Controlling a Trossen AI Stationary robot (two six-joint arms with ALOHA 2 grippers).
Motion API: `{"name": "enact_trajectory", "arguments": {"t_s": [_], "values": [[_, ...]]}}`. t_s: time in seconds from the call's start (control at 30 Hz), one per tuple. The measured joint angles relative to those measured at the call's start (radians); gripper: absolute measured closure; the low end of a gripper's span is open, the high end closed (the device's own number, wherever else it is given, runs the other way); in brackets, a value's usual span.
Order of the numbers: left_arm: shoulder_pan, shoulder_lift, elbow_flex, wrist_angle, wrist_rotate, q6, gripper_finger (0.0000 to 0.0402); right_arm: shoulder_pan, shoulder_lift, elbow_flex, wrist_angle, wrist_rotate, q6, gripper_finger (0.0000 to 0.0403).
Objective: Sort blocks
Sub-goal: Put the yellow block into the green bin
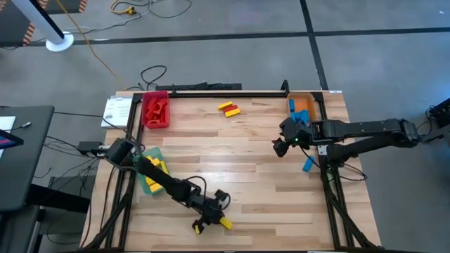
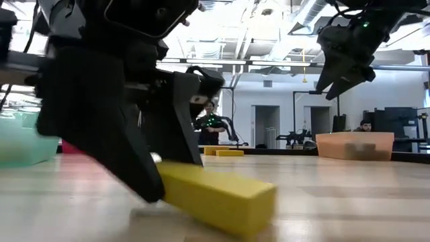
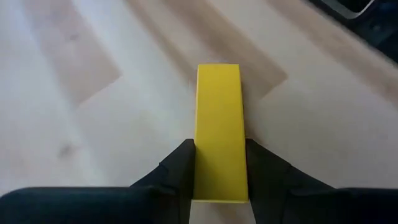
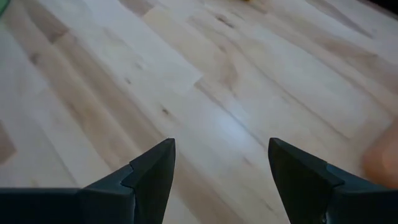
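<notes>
A yellow block (image 3: 218, 124) sits between the fingers of my left gripper (image 1: 216, 223) near the table's front edge, at the middle; the gripper is shut on it. My right gripper (image 1: 280, 147) hangs open above bare wood at the right, with nothing between its fingers (image 4: 155, 168). A blue block (image 1: 307, 164) lies flat on the table just near of the right arm. Two yellow blocks and a red one (image 1: 229, 109) lie together at the far middle. My left gripper pinches the yellow block's two long sides (image 3: 201, 158) between its two fingers, at the end nearest the wrist. The fingers (image 2: 134, 154) slant down and lie along the block. The block tilts, its free end (image 2: 252, 208) low; whether that end touches the table I cannot tell.
A red tray (image 1: 156, 121) with red blocks stands at the far left. An orange tray (image 1: 304, 97) with blue blocks is at the far right. A green tray (image 1: 156, 152) with yellow blocks lies under the left arm. Bare wood fills the middle.
</notes>
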Motion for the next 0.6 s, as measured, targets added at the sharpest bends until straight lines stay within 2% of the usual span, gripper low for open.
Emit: {"name": "enact_trajectory", "arguments": {"t_s": [0.33,0.6], "values": [[-0.006,-0.233,0.000,-0.356,-0.163,-0.038,0.0297,0.128,0.004,0.000,-0.001,0.001,0.055,0.0131],[-0.023,-0.445,0.000,-0.629,-0.280,-0.142,0.0297,0.213,0.031,0.000,0.004,0.027,0.088,0.0131]]}}
